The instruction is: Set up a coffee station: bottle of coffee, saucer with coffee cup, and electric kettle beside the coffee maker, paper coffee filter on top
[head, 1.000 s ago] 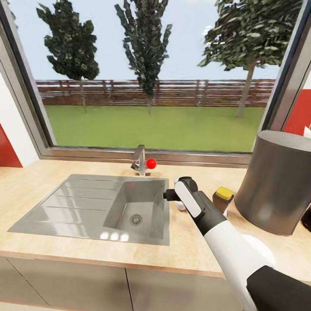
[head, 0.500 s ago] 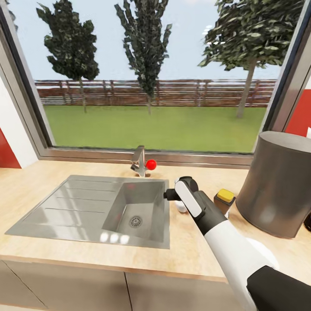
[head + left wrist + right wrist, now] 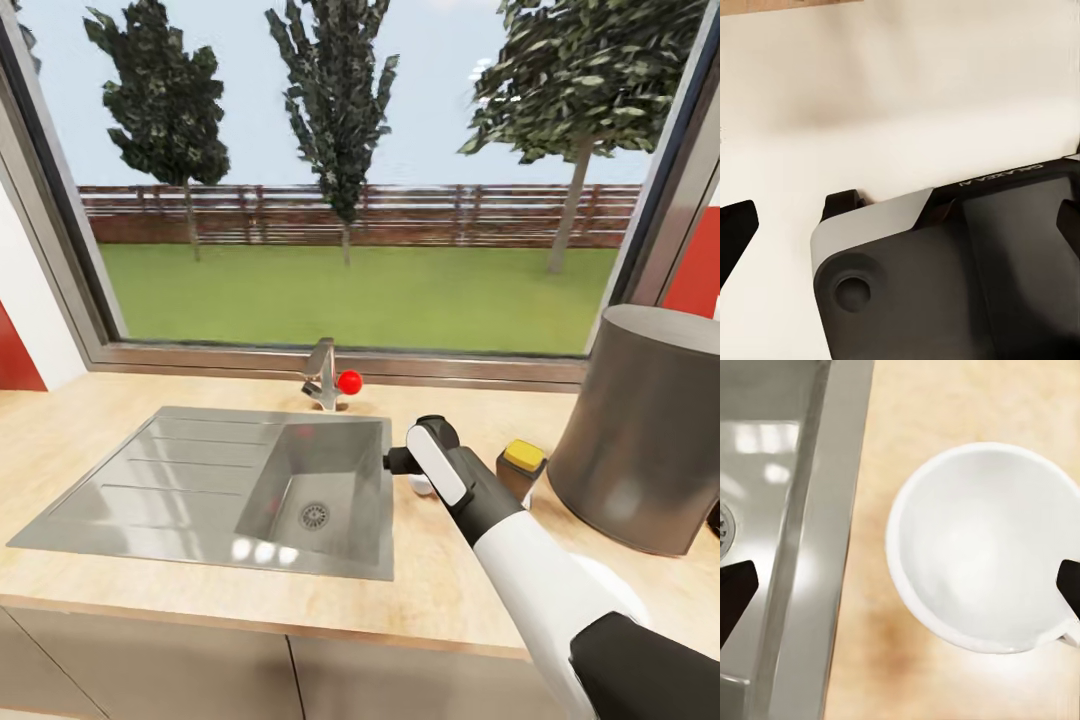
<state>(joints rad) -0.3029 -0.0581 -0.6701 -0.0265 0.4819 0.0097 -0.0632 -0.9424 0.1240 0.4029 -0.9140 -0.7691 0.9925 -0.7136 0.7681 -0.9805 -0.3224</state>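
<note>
The right hand (image 3: pixel 400 462) is held wide above the coffee cup (image 3: pixel 986 547); it should be lowered squarely; the left hand is open and empty.

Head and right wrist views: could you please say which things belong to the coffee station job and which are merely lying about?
Job things:
- coffee cup
- bottle of coffee
- coffee maker
- saucer
- countertop

Lying about:
- sink
- tap
</note>
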